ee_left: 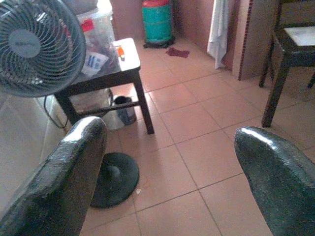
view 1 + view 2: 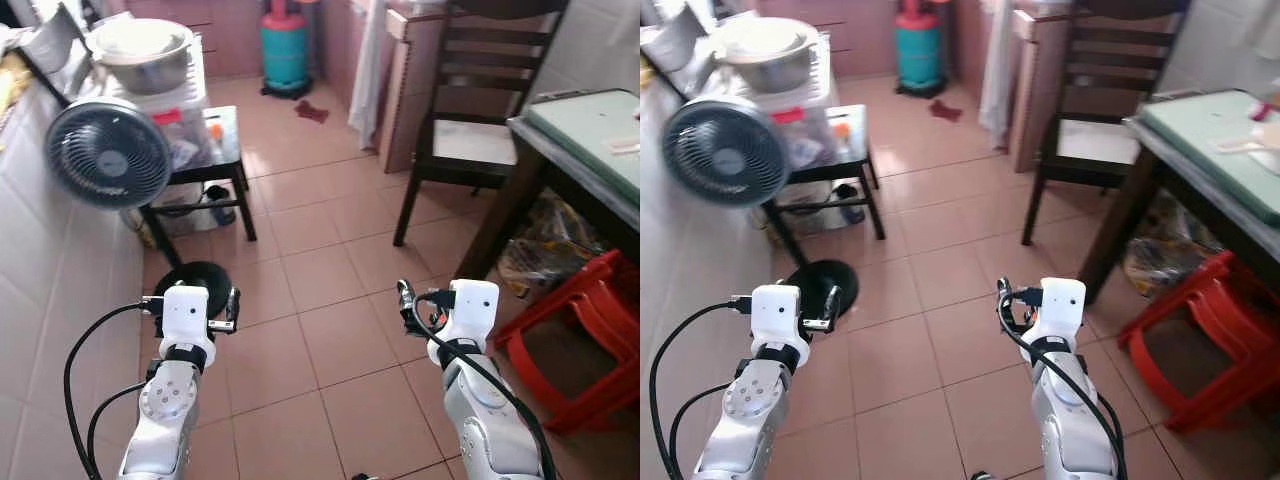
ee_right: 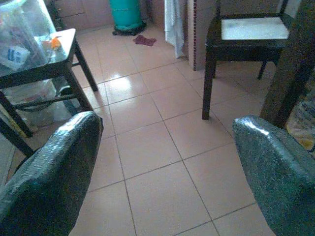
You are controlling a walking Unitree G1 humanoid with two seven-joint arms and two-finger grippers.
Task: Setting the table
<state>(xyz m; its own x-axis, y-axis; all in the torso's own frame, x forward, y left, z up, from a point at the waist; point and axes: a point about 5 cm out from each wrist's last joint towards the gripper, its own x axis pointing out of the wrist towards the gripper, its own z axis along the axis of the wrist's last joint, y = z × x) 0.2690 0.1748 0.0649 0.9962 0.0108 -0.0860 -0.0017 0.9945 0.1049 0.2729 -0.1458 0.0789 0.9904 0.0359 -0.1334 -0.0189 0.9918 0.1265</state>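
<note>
You have the left gripper (image 1: 167,182) and right gripper (image 3: 162,177) spread wide, empty, above the tiled floor (image 2: 320,230), the table (image 2: 585,150) to your right.

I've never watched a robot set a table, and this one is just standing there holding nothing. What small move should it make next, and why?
Probably turn right and step toward the dining table. Both the left hand and right hand are open, holding nothing, over bare floor tiles, while the table with its green mat stands off to the right, nearer than the dark chair.
</note>
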